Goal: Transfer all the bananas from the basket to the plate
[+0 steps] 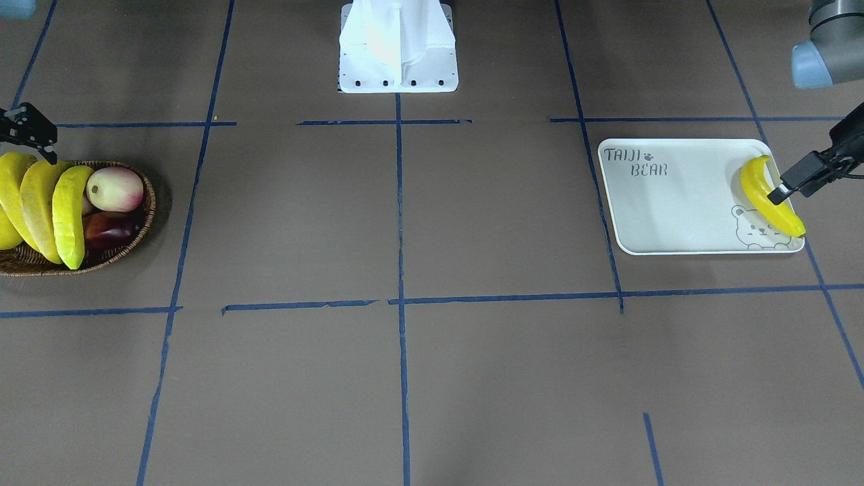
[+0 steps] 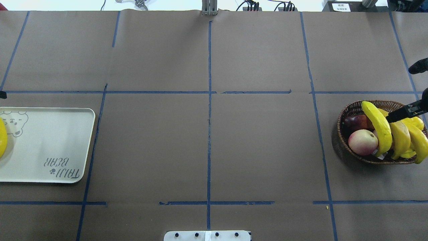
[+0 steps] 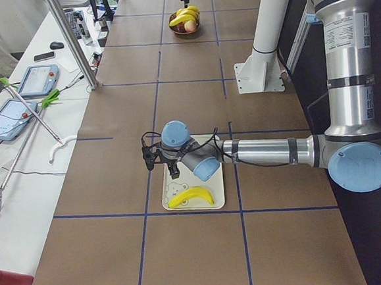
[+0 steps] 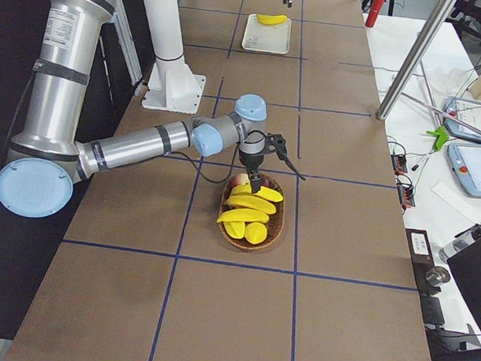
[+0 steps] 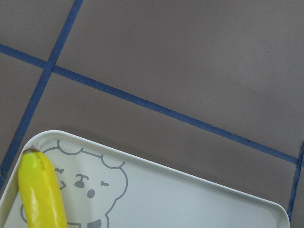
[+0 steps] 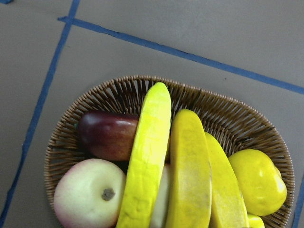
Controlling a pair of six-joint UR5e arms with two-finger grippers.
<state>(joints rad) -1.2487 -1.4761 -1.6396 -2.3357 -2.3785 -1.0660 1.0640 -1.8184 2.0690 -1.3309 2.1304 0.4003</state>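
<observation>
One banana [image 1: 769, 199] lies on the plate [image 1: 675, 202], at the bear corner. Three bananas [image 1: 71, 216] are left in the basket [image 1: 128, 250] among other fruit [image 1: 115, 189]. Left gripper [image 1: 783, 191] is beside the plated banana and right gripper [image 2: 399, 114] is over the basket. Both are wide open. Roughly a quarter done.

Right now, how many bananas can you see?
4. One banana lies on the plate, by the bear drawing. Three bananas lie side by side across the basket; others could be hidden beneath.
</observation>
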